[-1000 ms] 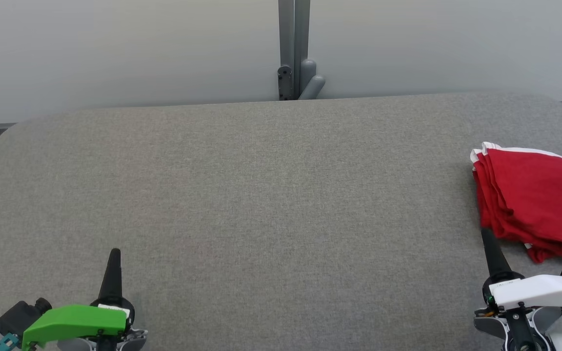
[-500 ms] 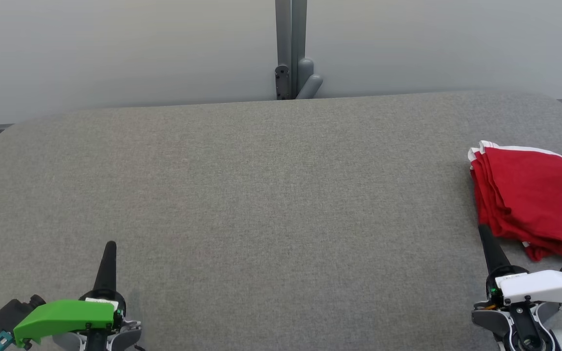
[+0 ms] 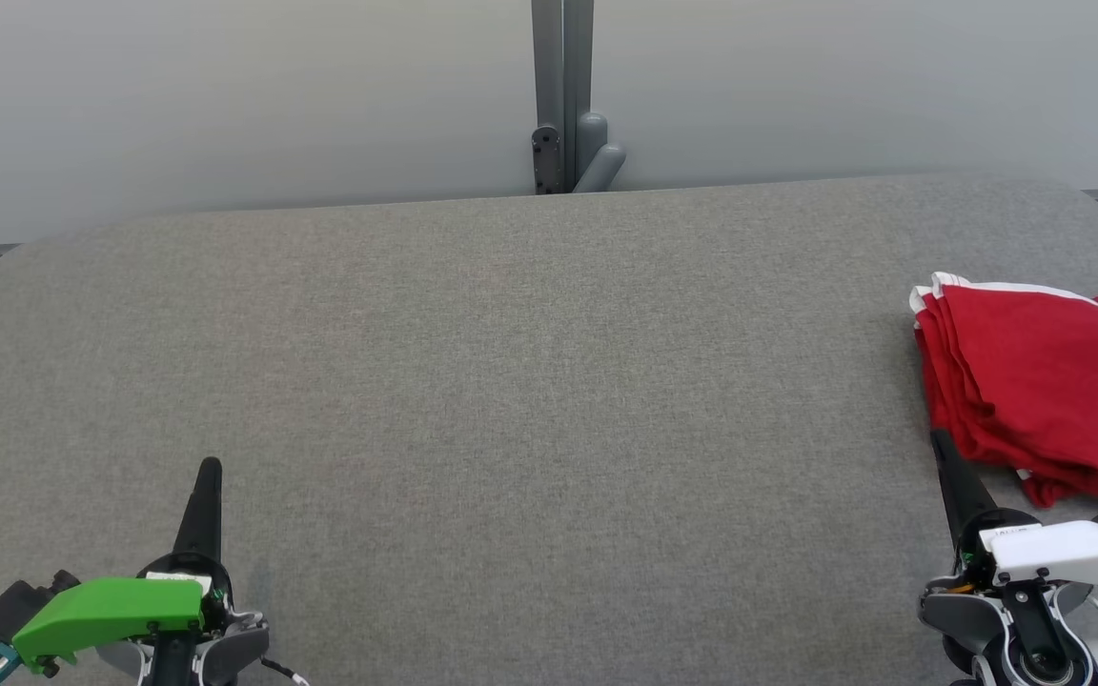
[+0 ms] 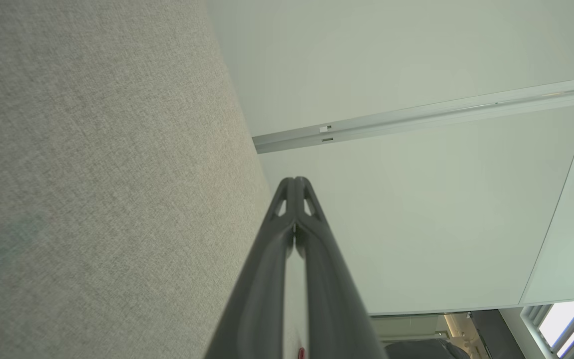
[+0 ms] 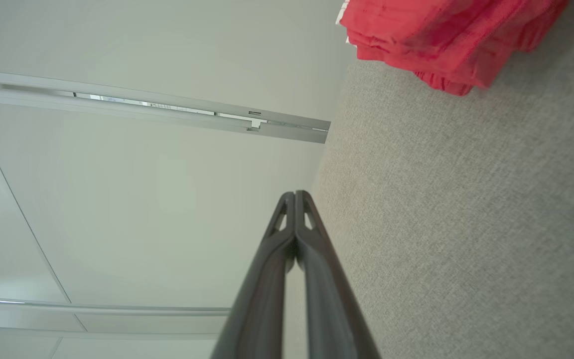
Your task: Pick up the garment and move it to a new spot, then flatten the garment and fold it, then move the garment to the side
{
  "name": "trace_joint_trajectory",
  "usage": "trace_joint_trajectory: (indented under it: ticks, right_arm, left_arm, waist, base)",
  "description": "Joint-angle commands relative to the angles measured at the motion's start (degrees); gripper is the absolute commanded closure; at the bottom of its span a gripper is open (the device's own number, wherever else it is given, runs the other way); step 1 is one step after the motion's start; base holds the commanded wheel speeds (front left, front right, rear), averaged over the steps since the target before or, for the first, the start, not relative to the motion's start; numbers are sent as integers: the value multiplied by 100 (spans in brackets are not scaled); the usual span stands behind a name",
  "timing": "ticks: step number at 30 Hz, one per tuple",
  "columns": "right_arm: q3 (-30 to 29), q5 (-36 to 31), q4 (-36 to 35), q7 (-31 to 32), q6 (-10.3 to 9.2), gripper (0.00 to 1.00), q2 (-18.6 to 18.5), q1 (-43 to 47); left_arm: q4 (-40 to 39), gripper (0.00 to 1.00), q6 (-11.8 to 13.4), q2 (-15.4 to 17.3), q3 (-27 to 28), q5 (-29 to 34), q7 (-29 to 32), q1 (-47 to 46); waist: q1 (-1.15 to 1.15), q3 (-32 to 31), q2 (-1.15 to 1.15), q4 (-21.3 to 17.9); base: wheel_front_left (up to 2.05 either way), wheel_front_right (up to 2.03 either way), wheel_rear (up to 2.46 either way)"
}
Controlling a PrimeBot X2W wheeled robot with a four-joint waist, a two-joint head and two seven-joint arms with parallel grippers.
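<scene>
Two tools, left tool [image 3: 210, 469] and right tool [image 3: 939, 440], sit pressed together, empty; one red garment [image 3: 1035, 391] lies near the latter.

Illumination bright, even and diffuse; no glare on the grey counter [image 3: 511, 381]. Shadows faint, one soft band along the red garment [image 3: 1035, 381] at the counter's right end. Head view sharp. Right wrist view: garment out of focus, wall seam [image 5: 20, 209] beyond the counter bowed by lens distortion.

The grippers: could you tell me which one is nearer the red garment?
The right gripper, white-cased, its tip just beside the garment; the green-cased left gripper lies far across the table.
</scene>
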Motion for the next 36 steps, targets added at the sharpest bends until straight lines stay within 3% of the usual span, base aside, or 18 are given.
trace_joint_trajectory:
  ticks: [1, 25, 36]
  right_arm:
    - [-18, 185, 1, 51, 3, 100, -34, -110]
    - [-24, 1220, 69, 303, 2, 100, -42, -212]
    - [-24, 1226, 67, 297, 2, 100, -41, -215]
  left_arm:
    - [-41, 100, -32, 24, 50, -167, 50, -125]
    - [-66, 100, -63, 28, 182, -1000, 296, -241]
    - [-65, 100, -59, 28, 182, -998, 281, -232]
  waist:
    - [0, 2, 0, -7]
    - [0, 18, 0, -72]
    - [0, 18, 0, -74]
  base:
    - [0, 0, 0]
    - [0, 0, 0]
    - [0, 0, 0]
